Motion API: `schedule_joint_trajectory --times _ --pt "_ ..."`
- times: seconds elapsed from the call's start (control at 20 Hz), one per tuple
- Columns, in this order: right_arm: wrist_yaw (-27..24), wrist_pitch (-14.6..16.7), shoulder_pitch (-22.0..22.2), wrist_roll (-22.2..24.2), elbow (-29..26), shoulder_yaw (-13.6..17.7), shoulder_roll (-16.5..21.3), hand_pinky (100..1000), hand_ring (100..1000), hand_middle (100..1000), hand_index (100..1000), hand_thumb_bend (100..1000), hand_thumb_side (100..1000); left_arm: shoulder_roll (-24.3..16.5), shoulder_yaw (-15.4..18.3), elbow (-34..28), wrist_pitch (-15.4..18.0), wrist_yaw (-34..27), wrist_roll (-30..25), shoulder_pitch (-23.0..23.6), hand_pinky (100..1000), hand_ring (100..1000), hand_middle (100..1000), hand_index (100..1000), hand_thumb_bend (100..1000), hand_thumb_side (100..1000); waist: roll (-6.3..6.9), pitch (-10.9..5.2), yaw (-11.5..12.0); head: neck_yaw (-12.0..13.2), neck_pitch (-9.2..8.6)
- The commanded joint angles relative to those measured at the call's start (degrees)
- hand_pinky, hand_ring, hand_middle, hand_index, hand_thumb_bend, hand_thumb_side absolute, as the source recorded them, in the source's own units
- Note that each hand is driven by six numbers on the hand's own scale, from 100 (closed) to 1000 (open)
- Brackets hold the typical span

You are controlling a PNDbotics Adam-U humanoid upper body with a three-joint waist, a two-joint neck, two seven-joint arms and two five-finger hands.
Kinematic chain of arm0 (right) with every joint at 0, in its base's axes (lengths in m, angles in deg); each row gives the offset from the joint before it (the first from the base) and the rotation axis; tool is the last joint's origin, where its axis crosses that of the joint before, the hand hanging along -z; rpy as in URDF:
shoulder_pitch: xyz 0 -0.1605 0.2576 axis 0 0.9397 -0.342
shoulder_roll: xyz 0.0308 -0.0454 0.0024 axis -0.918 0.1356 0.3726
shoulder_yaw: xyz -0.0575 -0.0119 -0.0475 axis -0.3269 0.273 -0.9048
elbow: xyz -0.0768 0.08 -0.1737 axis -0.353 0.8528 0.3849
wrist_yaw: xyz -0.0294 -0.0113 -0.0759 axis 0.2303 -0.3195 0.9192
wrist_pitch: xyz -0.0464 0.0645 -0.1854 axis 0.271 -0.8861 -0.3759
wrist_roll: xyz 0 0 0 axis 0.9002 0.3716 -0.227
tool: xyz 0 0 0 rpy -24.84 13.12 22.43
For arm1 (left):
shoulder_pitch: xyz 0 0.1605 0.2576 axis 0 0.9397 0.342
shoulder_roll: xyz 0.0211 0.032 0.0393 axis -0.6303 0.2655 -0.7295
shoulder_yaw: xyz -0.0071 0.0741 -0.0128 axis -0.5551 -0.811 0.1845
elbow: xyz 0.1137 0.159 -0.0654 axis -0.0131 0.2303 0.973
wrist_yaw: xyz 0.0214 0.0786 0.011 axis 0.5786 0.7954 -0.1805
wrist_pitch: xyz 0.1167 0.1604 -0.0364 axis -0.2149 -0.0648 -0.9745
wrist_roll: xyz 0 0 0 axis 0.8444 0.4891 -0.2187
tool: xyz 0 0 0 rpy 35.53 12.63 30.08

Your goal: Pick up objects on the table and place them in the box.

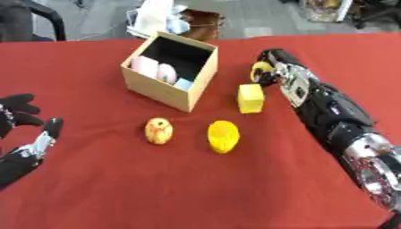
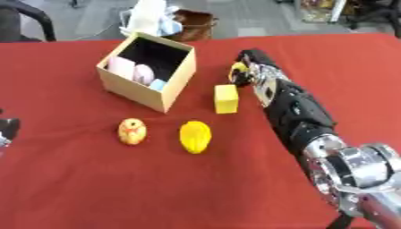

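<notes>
left eye view
table [image 1: 94,188]: covered in red cloth.
box [image 1: 160,88]: tan, open on top, black inside, standing left of centre at the far side.
in the box: two pink things [image 1: 155,69] and a pale blue bit [image 1: 183,83], against the near wall.
block [image 1: 250,98]: yellow, just right of the box, upright on the cloth.
fruit [image 1: 223,136]: yellow, nearer than the block, lying apart from it.
apple [image 1: 159,131]: yellow and orange, left of the fruit, in front of the box's near corner.
left hand [image 1: 23,117]: at the left edge, fingers relaxed and spread, holding nothing.

right eye view
right hand [image 2: 254,67]: reaches in from the lower right to beyond the block; fingers curled round a small yellow thing [image 2: 238,70].
yellow thing: small, roundish, with a dark patch, just beyond the block and right of the box.
left hand: only a dark sliver shows at the left edge here.
</notes>
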Motion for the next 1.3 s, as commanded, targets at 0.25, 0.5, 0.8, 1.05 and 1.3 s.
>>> schedule_joint_trajectory --times 0.25,0.5,0.8,1.05,1.3 --pt "3.32 -0.17 -0.29 -3.86 -1.66 0.20 1.32 524 327 318 444 100 100 -0.27 0.53 -0.35 -0.15 -0.10 0.19 -0.04 687 544 562 757 490 385 -0.60 -1.13 -0.38 -0.08 0.00" --pt "5.16 1.48 -1.25 -4.05 -5.17 0.25 1.24 475 247 215 335 100 100 -0.22 0.60 -0.30 -0.26 -0.17 0.44 0.09 686 544 561 757 484 387 -0.61 -1.21 -0.64 -0.22 0.04" --pt "5.94 4.43 -2.81 -2.76 -9.88 -0.08 0.74 468 230 198 322 100 100 -0.07 0.81 -0.31 -0.31 -0.19 0.82 0.27 689 543 560 757 477 386 -0.71 -1.40 -0.75 -0.58 -0.08" --pt "5.26 6.76 -4.53 -1.78 -13.27 -0.62 -0.95 458 221 192 320 100 100 0.23 0.67 -0.32 -0.19 -0.22 0.79 0.16 692 543 560 758 474 385 -0.73 -1.60 -0.39 -0.88 -0.17" --pt "4.10 9.00 -6.15 -0.96 -16.18 -1.41 -4.69 456 220 193 321 100 100 0.91 0.24 -0.17 0.05 -0.40 0.55 -0.05 693 543 559 758 471 386 -0.70 -1.69 0.66 -1.74 -0.31"
